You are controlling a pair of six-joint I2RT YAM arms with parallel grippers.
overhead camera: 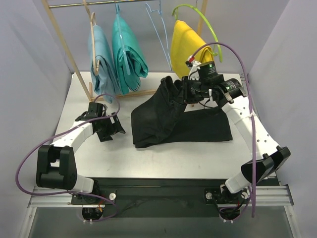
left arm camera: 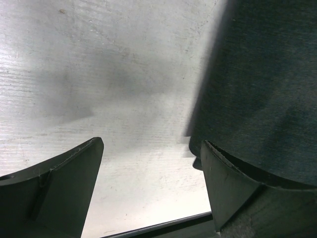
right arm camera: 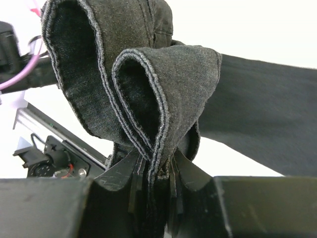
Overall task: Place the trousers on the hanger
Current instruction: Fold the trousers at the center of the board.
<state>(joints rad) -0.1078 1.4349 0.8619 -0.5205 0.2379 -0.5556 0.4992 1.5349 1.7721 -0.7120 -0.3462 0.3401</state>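
Trousers (overhead camera: 168, 119) of black cloth lie on the desk (overhead camera: 148, 158), in the centre of the top view and a little to the right. Most of the cloth is spread flat, but at its upper edge one part is pulled up into a bunch. There we see the right gripper (overhead camera: 187, 93), in the upper right-centre of the frame, and it is clamped on this bunch. In the right wrist view its two fingers (right arm camera: 190, 173) press a folded, stitched edge of the trousers between them. The fold rises out of the gripper in two loops, and the rest of the cloth goes away to the right of the picture.

The left gripper (overhead camera: 115, 130) is at the left side of the top view, low over the desk, just beside the left border of the trousers. Its fingers (left arm camera: 64, 183) stand wide apart and hold nothing. In the left wrist view we see bare desk between them. The black cloth fills the right side of that picture, and the finger on the right is at the border of the cloth. We cannot tell if it touches it.

The hanger (overhead camera: 159, 34), thin and light blue, hangs from the rail (overhead camera: 74, 5) at the top centre of the frame, between the teal trousers (overhead camera: 128, 54) and the yellow trousers (overhead camera: 185, 47). It is well apart from the black trousers.
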